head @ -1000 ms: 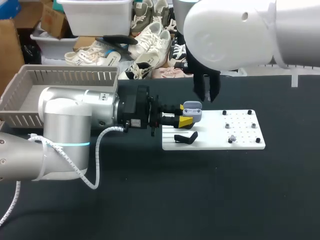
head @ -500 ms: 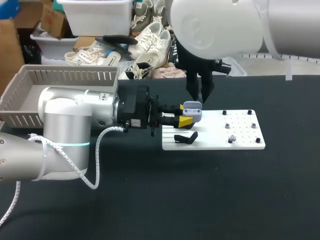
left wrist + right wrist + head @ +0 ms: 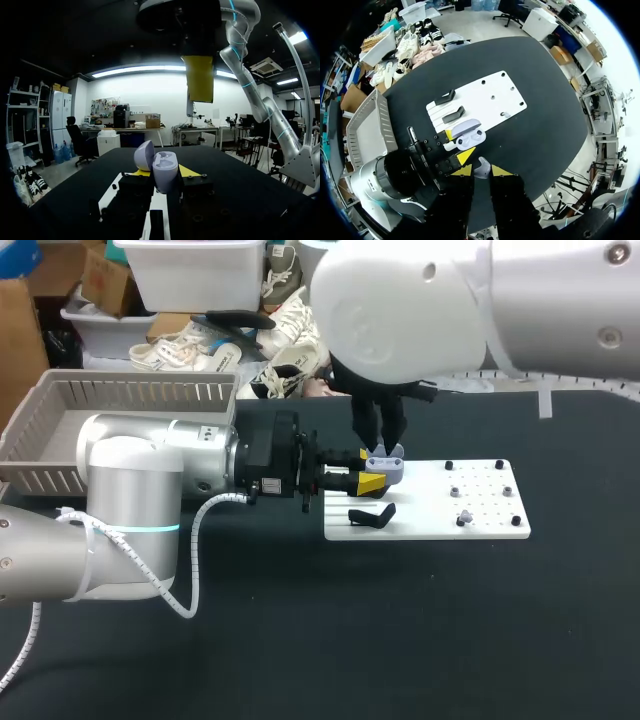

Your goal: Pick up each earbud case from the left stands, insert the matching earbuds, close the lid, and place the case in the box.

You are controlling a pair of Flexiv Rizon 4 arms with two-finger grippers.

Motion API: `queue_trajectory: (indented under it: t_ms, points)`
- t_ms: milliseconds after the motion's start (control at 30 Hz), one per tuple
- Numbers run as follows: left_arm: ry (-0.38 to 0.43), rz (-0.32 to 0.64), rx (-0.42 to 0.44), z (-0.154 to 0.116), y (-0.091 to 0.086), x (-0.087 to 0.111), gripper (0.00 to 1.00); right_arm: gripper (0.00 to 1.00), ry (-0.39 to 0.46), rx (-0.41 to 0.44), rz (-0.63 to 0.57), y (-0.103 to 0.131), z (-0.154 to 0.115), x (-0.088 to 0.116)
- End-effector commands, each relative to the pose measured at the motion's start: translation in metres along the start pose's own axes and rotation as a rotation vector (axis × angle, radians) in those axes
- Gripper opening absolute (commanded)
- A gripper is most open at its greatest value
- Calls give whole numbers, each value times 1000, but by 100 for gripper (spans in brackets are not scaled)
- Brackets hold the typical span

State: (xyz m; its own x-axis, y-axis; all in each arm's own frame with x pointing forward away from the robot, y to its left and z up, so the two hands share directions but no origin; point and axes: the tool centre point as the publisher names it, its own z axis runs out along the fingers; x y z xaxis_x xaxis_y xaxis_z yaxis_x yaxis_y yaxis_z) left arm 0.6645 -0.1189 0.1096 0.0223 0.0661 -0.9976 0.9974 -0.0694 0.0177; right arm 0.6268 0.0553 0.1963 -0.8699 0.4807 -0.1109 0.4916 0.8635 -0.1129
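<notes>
Two containers show. Farthest left on the black desk (image 3: 300, 640) stands a grey slatted plastic basket (image 3: 60, 415). In the head view the left arm (image 3: 150, 475) lies across its front and hides most of its floor, so what it holds cannot be told.

Further right, the left tool (image 3: 368, 468) lies level and is closed from both sides on a small pale lilac earbud case (image 3: 386, 465). It holds the case over the left end of a white perforated board (image 3: 490, 525). The case's rounded lid stands up, open. The right wrist view shows pale wells inside, but whether a bud already sits in them is too small to tell. Just in front of the case, a black curved stand (image 3: 371, 515) sits on the board.

Straight above the open case hangs the right tool (image 3: 481, 171), pointing down. Its yellow tips are nearly together, pinching a small whitish-lilac earbud (image 3: 481, 165) that hangs apart from the case. Toward the board's right part, a small lilac piece (image 3: 463, 516) rests among short black pegs (image 3: 508, 491).

Against the frames of a second and half a second ago, the right arm (image 3: 450, 310) has shifted slightly leftward, from just right of the case to directly over it. Left arm, left tool, case and stand lie as they did
</notes>
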Motion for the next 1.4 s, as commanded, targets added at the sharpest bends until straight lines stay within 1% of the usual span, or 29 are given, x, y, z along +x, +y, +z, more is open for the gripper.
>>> queue_trajectory:
  t_ms: [33, 800, 1400]
  points:
    - [-1, 0, 3, 0, 1, 1, 0, 0, 3, 14, 8, 1, 7, -2]
    - [-1, 0, 3, 0, 1, 1, 0, 0, 39, 36, 33, 5, 30, -15]
    - [-1, 0, 3, 0, 1, 1, 0, 0, 40, 38, 47, 7, 41, -21]
